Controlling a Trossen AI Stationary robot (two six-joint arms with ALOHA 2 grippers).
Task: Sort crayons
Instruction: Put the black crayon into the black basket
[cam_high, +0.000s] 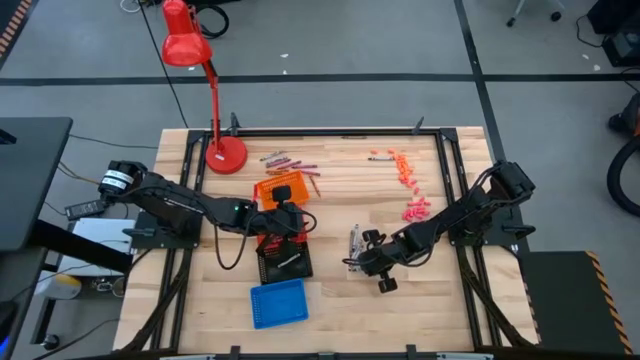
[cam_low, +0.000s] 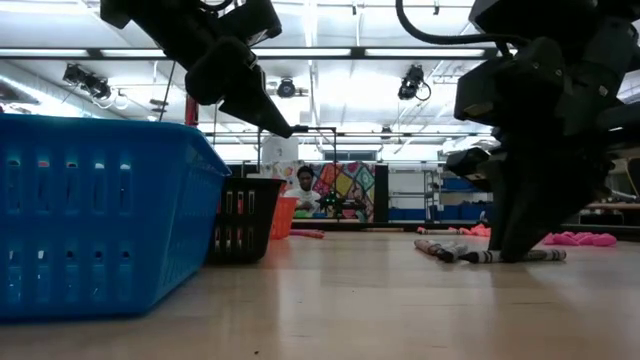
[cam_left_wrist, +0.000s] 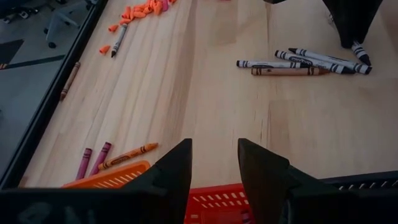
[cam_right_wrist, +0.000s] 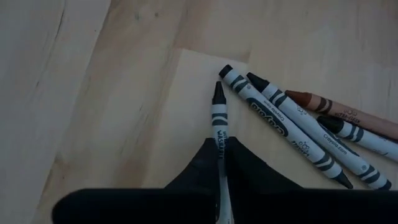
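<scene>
Several grey-white crayons (cam_right_wrist: 292, 118) lie in a loose bunch on the wooden table (cam_high: 330, 300), near the middle (cam_high: 353, 245). My right gripper (cam_right_wrist: 219, 163) is shut on one of them, a black-and-white crayon (cam_right_wrist: 218, 115) beside the bunch. My left gripper (cam_left_wrist: 214, 165) hangs open with nothing between its fingers, above the red tray (cam_left_wrist: 217, 202) and next to the orange tray (cam_left_wrist: 112, 177). Maroon crayons (cam_high: 290, 160) lie at the far middle, small orange bits (cam_high: 405, 170) at the far right. My right gripper pinches the black-and-white crayon between its two fingers, at its wrapped middle. The fingers slant down from the table's right side and lie along the crayon. Its black tip (cam_right_wrist: 217, 92) sticks out past the fingertips, low over the table.
The orange tray (cam_high: 283, 188), a black tray (cam_high: 285, 262) and a blue tray (cam_high: 278, 302) stand in a row left of the middle. A red desk lamp (cam_high: 225, 152) stands at the far left. Pink bits (cam_high: 415, 208) lie right of the middle.
</scene>
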